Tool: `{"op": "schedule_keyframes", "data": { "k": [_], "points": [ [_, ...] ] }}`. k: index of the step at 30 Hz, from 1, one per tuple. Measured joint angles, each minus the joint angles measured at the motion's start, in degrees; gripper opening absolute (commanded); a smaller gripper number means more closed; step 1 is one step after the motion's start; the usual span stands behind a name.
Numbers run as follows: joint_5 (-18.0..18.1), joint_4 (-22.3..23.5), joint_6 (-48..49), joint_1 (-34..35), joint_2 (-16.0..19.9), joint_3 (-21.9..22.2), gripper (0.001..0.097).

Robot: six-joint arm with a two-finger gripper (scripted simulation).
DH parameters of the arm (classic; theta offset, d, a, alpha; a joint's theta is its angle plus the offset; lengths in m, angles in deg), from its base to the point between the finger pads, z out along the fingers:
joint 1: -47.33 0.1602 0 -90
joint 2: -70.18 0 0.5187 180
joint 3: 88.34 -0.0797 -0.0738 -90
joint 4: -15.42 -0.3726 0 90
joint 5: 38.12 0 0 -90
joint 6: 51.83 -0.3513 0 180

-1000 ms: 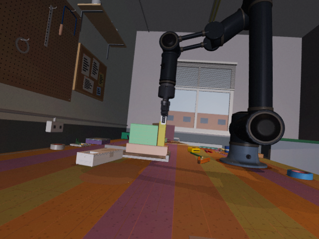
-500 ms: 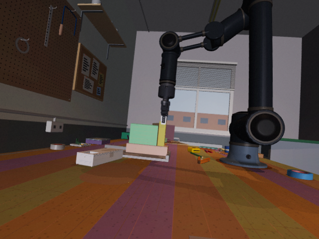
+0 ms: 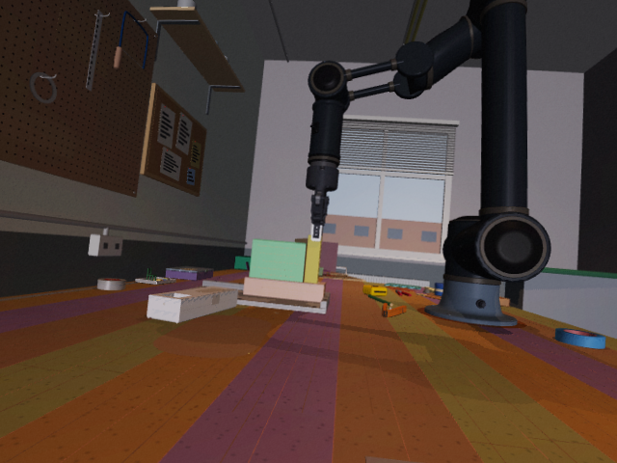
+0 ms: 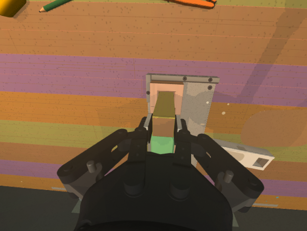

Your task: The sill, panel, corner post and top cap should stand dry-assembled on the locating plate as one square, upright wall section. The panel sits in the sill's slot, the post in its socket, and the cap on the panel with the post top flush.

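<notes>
The yellow corner post (image 3: 312,260) stands upright in the pink sill (image 3: 284,289), right beside the green panel (image 3: 277,260) that stands in the sill's slot. The sill rests on the grey locating plate (image 3: 286,303). The white top cap (image 3: 192,302) lies flat on the bench to the left of the plate, apart from it. In the wrist camera the post (image 4: 163,116) runs down into its socket in the sill (image 4: 166,89), with the panel's green top (image 4: 161,145) close behind it. My gripper (image 3: 316,232) comes straight down over the post and is closed around its top (image 4: 162,125).
The arm's base (image 3: 473,304) stands to the right of the plate. Between them lie a yellow object (image 3: 375,289), a green pencil (image 4: 55,5) and an orange tool (image 3: 393,310). A grey tape roll (image 3: 111,284) lies far left, a blue one (image 3: 580,338) far right.
</notes>
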Motion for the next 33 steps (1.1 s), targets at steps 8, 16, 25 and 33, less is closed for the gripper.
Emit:
{"op": "schedule_keyframes", "data": {
  "k": [8,16,25,33],
  "points": [
    [0.0,0.0,0.0,0.0,0.0,-0.1,0.05],
    [0.0,0.0,0.0,0.0,0.0,-0.1,0.05],
    [-0.7,0.0,0.0,0.0,-0.2,0.4,0.05],
    [-3.5,0.0,0.0,0.0,-1.0,2.5,0.05]
  ]
}}
